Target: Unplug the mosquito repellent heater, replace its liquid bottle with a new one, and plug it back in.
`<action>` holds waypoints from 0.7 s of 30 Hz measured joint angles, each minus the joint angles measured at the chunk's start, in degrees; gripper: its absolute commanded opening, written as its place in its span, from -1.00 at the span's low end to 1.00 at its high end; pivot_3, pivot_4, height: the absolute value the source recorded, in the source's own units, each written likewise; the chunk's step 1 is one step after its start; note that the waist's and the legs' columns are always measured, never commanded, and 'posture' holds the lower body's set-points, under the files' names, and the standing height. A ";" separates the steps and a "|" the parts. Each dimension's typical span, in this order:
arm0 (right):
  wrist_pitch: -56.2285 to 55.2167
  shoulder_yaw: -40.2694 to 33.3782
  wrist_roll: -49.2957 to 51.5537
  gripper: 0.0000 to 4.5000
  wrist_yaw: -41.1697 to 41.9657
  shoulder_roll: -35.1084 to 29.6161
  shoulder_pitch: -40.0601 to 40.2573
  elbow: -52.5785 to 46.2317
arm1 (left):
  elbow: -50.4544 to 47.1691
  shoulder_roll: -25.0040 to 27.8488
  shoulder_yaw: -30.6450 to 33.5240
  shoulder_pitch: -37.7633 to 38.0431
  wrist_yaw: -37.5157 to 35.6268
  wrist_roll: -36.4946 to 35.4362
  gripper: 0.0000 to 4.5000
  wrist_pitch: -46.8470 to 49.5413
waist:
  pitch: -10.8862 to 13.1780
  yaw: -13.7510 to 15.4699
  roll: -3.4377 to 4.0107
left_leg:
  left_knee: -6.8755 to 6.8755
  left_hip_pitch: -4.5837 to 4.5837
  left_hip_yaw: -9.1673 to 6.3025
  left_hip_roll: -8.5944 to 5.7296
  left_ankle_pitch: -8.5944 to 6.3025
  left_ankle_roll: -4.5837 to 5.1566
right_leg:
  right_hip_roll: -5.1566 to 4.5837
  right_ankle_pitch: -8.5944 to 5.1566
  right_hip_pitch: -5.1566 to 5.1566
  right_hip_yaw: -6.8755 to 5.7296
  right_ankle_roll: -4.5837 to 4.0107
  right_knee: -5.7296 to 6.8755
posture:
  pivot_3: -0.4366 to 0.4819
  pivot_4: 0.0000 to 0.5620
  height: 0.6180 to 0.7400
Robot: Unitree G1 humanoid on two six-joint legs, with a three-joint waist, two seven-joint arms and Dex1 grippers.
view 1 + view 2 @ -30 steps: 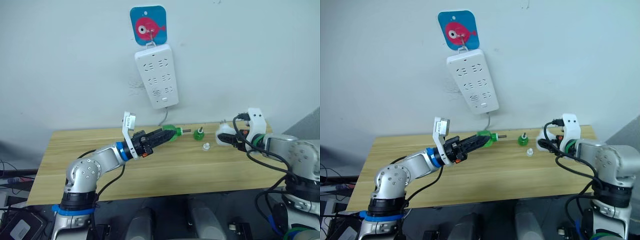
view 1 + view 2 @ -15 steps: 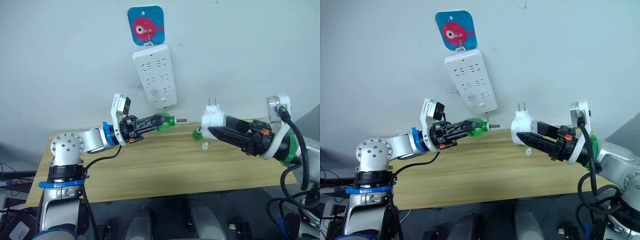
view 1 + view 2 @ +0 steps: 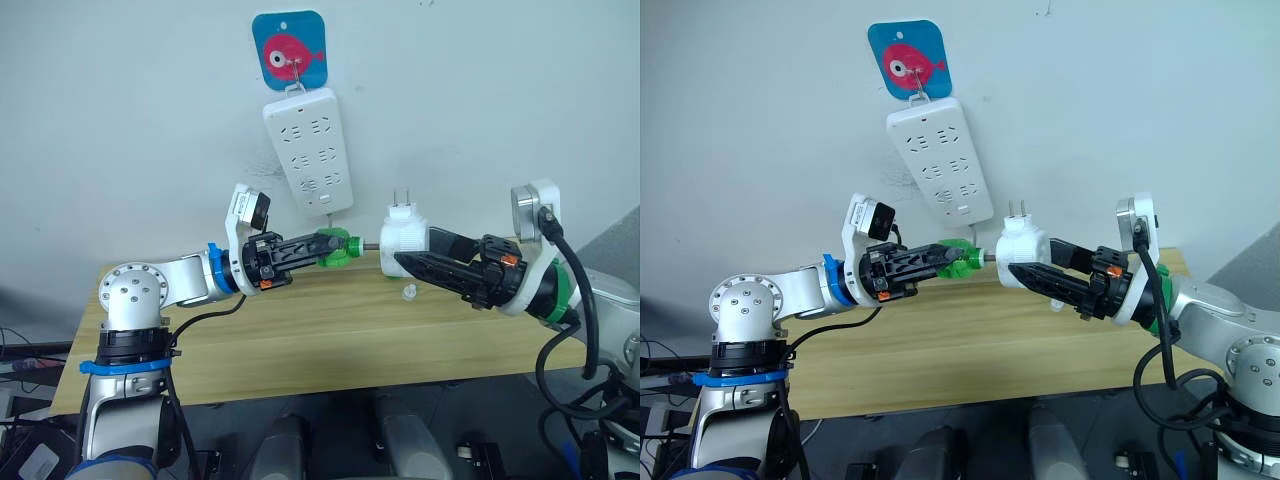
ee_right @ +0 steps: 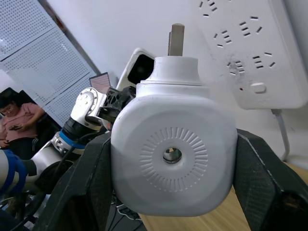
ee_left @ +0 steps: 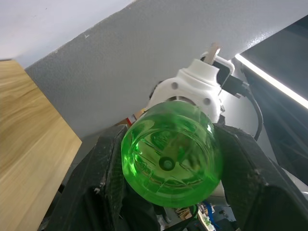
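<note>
Wall-mounted white power strip (image 3: 308, 150): long, multi-socket, hangs slightly tilted from a hook, cable leaving its lower end toward the table. Blue square hook plate (image 3: 291, 49) with a pink fish figure, fixed to the pale wall directly above the strip and just clear of its top. Light wooden table (image 3: 300, 340): stands against the wall below. Small clear cap-like piece (image 3: 409, 293): lies on the table top near the back edge. Seated person (image 4: 19, 118) and white perforated panels (image 4: 33, 43): visible in the background of the right wrist view
</note>
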 measured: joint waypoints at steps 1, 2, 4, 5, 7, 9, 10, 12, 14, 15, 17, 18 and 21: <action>-0.25 0.23 0.16 0.32 -0.10 -0.38 0.03 0.04 | 0.00 -0.03 -0.01 0.00 0.15 0.00 0.08 0.00 | 0.00 0.02 0.00 | 0.01 -0.04 0.01 0.00 0.00 0.00 | 0.00 0.00 -0.05 0.01 0.00 0.03 | -0.44 -0.44 1.00; -0.71 0.55 0.46 0.32 -0.15 -0.89 0.08 0.10 | 0.00 -0.15 -0.01 0.00 0.41 0.00 0.08 -0.01 | 0.00 0.04 0.00 | 0.02 -0.07 0.02 0.00 0.00 0.00 | 0.00 0.00 -0.09 0.02 -0.01 0.04 | -0.44 -0.44 1.00; -1.54 1.22 1.61 0.32 -0.16 -1.68 0.10 0.13 | 0.00 -0.62 -0.04 0.00 0.55 0.00 0.08 -0.11 | -0.01 0.06 -0.01 | 0.04 -0.14 0.03 0.00 0.00 0.00 | 0.00 0.01 -0.16 0.02 -0.01 0.06 | -0.44 -0.44 1.00; -1.94 1.86 1.78 0.32 -0.17 -2.04 0.12 0.13 | 0.00 -0.79 -0.07 -0.01 0.55 0.00 0.08 -0.16 | -0.03 0.07 -0.02 | 0.04 -0.17 0.03 0.00 0.01 -0.01 | 0.00 0.01 -0.19 0.01 -0.01 0.07 | -0.44 -0.44 1.00; -2.51 2.53 2.23 0.32 -0.24 -2.52 0.16 0.13 | -0.02 -1.07 -0.21 -0.02 0.49 0.01 0.08 -0.19 | -0.04 0.07 -0.02 | 0.07 -0.27 0.02 0.00 0.01 -0.01 | 0.00 0.02 -0.28 0.01 -0.01 0.09 | -0.44 -0.44 1.00; -3.28 3.03 2.32 0.32 -0.35 -3.15 0.19 0.13 | -0.16 -1.06 -0.51 -0.02 0.40 0.03 0.08 -0.15 | -0.05 0.08 -0.03 | 0.10 -0.34 0.02 0.00 0.01 -0.01 | 0.00 0.02 -0.34 0.01 -0.02 0.11 | -0.44 -0.44 1.00; -3.68 3.16 2.34 0.32 -0.37 -3.37 0.20 0.13 | -0.33 -1.06 -0.60 -0.02 0.36 0.03 0.08 -0.14 | -0.05 0.08 -0.03 | 0.10 -0.36 0.01 0.00 0.01 -0.02 | -0.01 0.02 -0.35 0.01 -0.02 0.11 | -0.44 -0.44 1.00; -4.36 3.36 2.60 0.32 -0.55 -3.58 0.27 0.16 | -0.47 -0.99 -0.72 -0.01 0.04 0.12 0.08 -0.12 | -0.07 0.10 -0.03 | 0.11 -0.37 0.02 0.00 0.01 -0.02 | -0.01 0.03 -0.36 0.01 -0.02 0.12 | -0.44 -0.45 1.00; -5.01 3.80 3.17 0.32 -0.98 -3.70 0.49 0.34 | -0.47 -0.82 -0.74 0.03 -0.41 0.30 0.08 -0.12 | -0.07 0.10 -0.03 | 0.11 -0.37 0.01 0.00 0.01 -0.02 | -0.01 0.03 -0.37 0.00 -0.03 0.13 | -0.44 -0.45 1.00; -5.22 4.04 3.65 0.32 -1.02 -3.84 0.67 0.59 | -0.51 -0.67 -0.81 0.08 -0.65 0.42 0.08 -0.12 | -0.07 0.09 -0.03 | 0.12 -0.37 0.01 0.00 0.01 -0.02 | -0.01 0.03 -0.37 0.00 -0.03 0.13 | -0.44 -0.45 1.00; -5.48 4.26 3.93 0.32 -1.10 -4.40 1.27 0.97 | -0.75 -0.53 -1.14 0.18 -0.84 0.67 0.08 -0.07 | -0.08 0.10 -0.03 | 0.13 -0.38 0.01 0.00 0.01 -0.02 | -0.01 0.03 -0.36 0.00 -0.03 0.13 | -0.44 -0.45 1.00; -5.55 4.27 3.93 0.32 -1.09 -4.98 1.41 1.23 | -0.91 -0.54 -1.22 0.21 -0.98 0.68 0.08 -0.01 | -0.08 0.11 -0.03 | 0.14 -0.39 0.03 0.00 0.01 -0.01 | -0.01 0.03 -0.37 0.01 -0.03 0.13 | -0.44 -0.46 1.00; -5.99 4.42 3.93 0.32 -0.93 -6.01 1.43 1.29 | -1.13 -0.56 -1.26 0.21 -1.21 0.68 0.08 0.01 | -0.10 0.13 -0.03 | 0.16 -0.38 0.04 -0.01 0.01 -0.01 | -0.01 0.04 -0.37 0.01 -0.03 0.14 | -0.44 -0.46 1.00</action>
